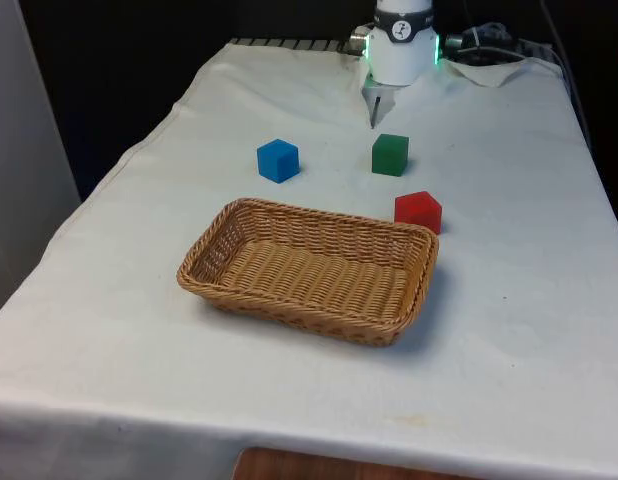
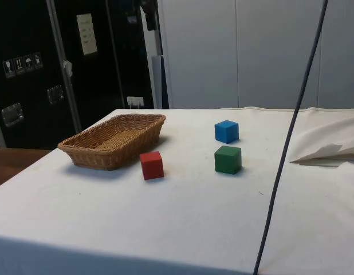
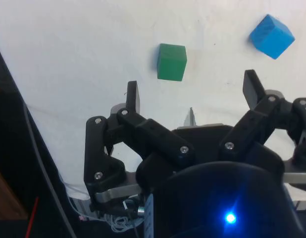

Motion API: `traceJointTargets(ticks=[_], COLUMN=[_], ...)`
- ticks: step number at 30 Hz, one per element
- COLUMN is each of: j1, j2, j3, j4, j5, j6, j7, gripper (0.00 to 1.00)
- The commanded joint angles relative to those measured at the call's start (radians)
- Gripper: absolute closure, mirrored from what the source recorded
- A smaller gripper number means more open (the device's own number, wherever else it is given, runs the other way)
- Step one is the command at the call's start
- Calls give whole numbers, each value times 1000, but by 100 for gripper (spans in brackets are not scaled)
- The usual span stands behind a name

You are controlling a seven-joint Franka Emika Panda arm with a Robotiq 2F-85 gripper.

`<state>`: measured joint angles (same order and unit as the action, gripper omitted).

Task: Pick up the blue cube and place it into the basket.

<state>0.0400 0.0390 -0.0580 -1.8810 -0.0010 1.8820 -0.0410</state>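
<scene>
The blue cube [image 1: 278,160] [image 2: 227,131] rests on the white cloth, a little beyond the far-left corner of the wicker basket [image 1: 329,214] [image 2: 102,157]. The basket holds nothing. My gripper [image 1: 374,108] [image 3: 191,82] hangs open high above the cloth near the basket's far edge, in front of the green cube [image 1: 390,155]. Nothing is between its fingers [image 3: 132,96]. In the wrist view the green cube [image 3: 172,61] lies ahead of the gripper and the blue cube [image 3: 272,35] sits further off to one side.
A red cube [image 1: 418,211] [image 2: 152,165] stands close to the basket's far-right corner, and the green cube [image 2: 228,159] sits between it and the blue one. A dark cable [image 2: 291,143] hangs across the side view. Folded cloth [image 2: 331,152] bunches near the robot's end.
</scene>
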Motion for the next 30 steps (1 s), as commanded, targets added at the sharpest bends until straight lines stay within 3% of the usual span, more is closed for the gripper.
traceJointTargets(ticks=[1, 30], j1=[-1, -13], j2=[-9, -84], j3=[-1, -12], j4=[-9, -95], j5=[-1, -27], j6=[0, 9], j7=[5, 84], gripper=[0, 0])
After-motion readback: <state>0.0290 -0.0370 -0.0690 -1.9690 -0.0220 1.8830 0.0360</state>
